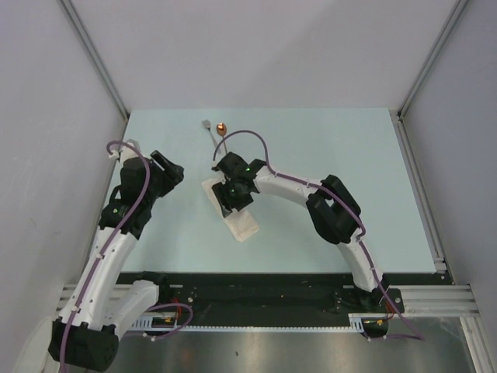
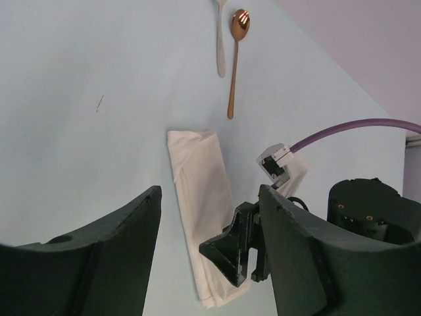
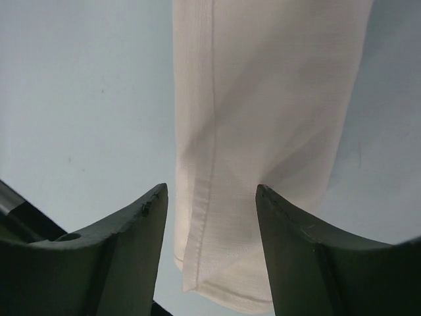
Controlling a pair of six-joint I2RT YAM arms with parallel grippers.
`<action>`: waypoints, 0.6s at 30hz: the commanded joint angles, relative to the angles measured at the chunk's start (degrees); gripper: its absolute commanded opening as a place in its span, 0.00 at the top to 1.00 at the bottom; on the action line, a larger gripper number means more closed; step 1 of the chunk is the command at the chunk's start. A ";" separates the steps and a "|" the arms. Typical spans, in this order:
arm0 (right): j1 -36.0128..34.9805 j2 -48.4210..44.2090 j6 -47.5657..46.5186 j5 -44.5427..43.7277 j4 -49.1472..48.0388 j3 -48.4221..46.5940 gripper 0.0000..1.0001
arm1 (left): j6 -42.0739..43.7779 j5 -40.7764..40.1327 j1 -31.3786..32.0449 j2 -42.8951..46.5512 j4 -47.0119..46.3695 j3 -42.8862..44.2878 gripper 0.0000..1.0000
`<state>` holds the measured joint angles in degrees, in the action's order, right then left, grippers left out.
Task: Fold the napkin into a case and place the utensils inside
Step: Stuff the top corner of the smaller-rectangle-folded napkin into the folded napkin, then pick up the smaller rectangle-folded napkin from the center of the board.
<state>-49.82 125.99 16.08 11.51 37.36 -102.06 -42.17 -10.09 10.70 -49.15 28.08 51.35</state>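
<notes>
The napkin [image 1: 245,225] lies folded as a narrow cream case on the table, running diagonally. My right gripper [image 1: 231,203] hangs just over its middle, open, its fingers straddling the cloth's long left edge with nothing gripped. In the right wrist view the gripper [image 3: 212,187] shows a wide gap over the napkin [image 3: 263,99]. My left gripper [image 1: 172,169] is open and empty, off to the left of the strip. Its wrist view shows the gripper [image 2: 210,191], the napkin [image 2: 197,197] and the right gripper [image 2: 240,250] on it. The utensils lie beyond: fork [image 1: 207,127] [image 2: 221,46] and copper spoon [image 1: 221,129] [image 2: 238,39].
The pale blue-green table [image 1: 334,179] is boxed in by grey walls. A metal rail [image 1: 419,194] runs along its right edge. The right arm's purple cable [image 1: 252,136] arcs close to the utensils. The arm bases sit on the black bar [image 1: 256,291] at the near edge.
</notes>
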 commanded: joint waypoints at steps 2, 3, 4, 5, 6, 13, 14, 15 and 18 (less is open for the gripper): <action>-2.82 3.29 -2.89 -9.92 5.43 -5.86 0.39 | 0.86 3.05 -0.24 -2.88 1.63 -0.55 0.35; -3.26 3.73 -2.98 -10.53 6.05 -6.30 0.39 | 0.86 3.14 -0.24 -3.15 1.72 -0.47 0.35; -3.61 4.08 -3.07 -11.41 6.31 -7.27 0.39 | 0.95 3.40 -0.24 -3.24 1.63 -0.46 0.35; -3.96 4.87 -3.15 -11.42 6.67 -7.54 0.40 | 1.13 3.58 -0.24 -3.41 1.63 -0.46 0.35; -4.58 5.22 -3.24 -13.25 6.93 -7.80 0.40 | 1.22 3.58 -0.24 -3.33 1.63 -0.46 0.35; -8.26 7.86 -3.16 -20.10 9.39 -9.73 0.40 | 2.09 2.79 -0.24 -2.89 2.07 -0.20 0.35; -8.79 8.30 -2.98 -20.99 9.92 -10.17 0.39 | 2.18 2.71 -0.24 -2.89 2.07 -0.20 0.35; -9.32 8.82 -3.07 -21.87 10.53 -10.18 0.39 | 2.36 2.36 -0.24 -2.89 2.33 -0.11 0.35; -11.70 10.05 -2.46 -25.91 11.59 -10.52 0.38 | 2.80 1.92 -0.33 -3.06 2.34 0.15 0.35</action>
<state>-58.50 132.84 13.30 -8.36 45.19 -110.89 -41.32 -7.35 10.70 -52.93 30.48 50.76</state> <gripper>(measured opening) 0.613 0.648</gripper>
